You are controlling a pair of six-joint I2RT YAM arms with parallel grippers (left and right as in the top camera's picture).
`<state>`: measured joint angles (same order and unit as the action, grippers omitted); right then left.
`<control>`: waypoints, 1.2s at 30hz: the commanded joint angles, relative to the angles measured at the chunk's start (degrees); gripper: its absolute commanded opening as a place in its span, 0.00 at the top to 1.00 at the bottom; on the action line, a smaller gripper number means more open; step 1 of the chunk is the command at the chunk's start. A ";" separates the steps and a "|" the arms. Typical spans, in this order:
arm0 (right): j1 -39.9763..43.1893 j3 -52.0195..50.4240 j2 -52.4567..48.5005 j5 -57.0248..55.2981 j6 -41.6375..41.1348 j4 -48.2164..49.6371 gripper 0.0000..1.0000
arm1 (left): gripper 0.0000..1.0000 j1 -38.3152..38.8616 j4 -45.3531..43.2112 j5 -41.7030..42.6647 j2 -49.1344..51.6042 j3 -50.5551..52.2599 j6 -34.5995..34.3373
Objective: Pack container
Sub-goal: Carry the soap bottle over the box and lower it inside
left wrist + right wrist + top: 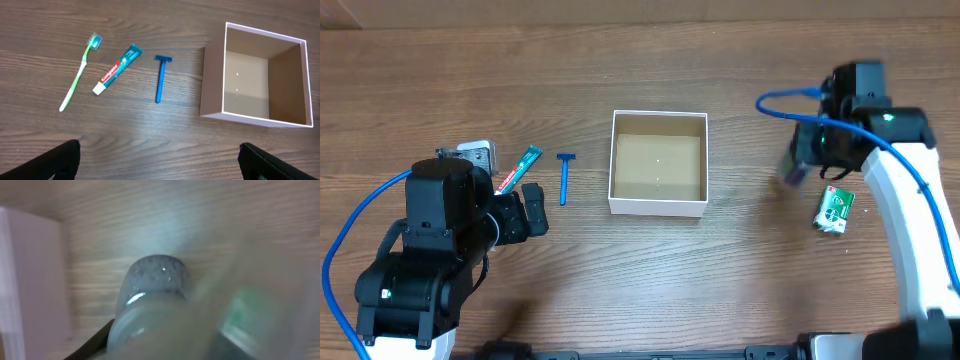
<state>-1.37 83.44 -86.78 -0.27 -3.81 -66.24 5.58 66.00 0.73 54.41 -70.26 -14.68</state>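
Observation:
The container point(658, 208), a small square white box with a brown bottom, stands empty at the table's middle; it also shows in the left wrist view point(212, 82) and blurred in the right wrist view point(30, 280). My right gripper point(802, 158) is shut on a clear plastic bottle point(792, 172) and holds it above the table, right of the container; the bottle point(155, 290) fills the blurred right wrist view. My left gripper point(534, 212) is open and empty, left of the container; its fingers point(160, 165) show at the lower corners.
A blue razor point(565, 178) point(160, 80), a toothpaste tube point(520, 168) point(117, 69) and a green toothbrush point(80, 70) lie left of the container. A green and white packet point(834, 210) lies on the right near my right arm.

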 commanded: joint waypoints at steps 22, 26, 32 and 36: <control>-37.73 14.34 -20.83 -16.83 -21.55 16.41 0.96 | 0.00 -0.15 0.07 -1.33 1.53 -1.18 -0.35; -35.08 14.29 -23.37 -15.34 -21.73 18.88 0.96 | 0.00 -0.15 0.09 -1.31 2.49 -1.16 -0.37; -33.86 14.25 -27.28 -11.39 -21.53 19.28 0.96 | 0.00 -0.15 0.00 -1.33 2.49 -1.16 -0.37; -33.88 14.25 -29.22 -9.79 -21.51 19.30 0.96 | 0.00 -0.15 0.00 -1.33 2.49 -1.16 -0.37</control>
<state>-34.98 96.40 -115.70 -10.63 -25.23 -47.83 5.58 66.06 0.14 56.71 -70.26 -14.68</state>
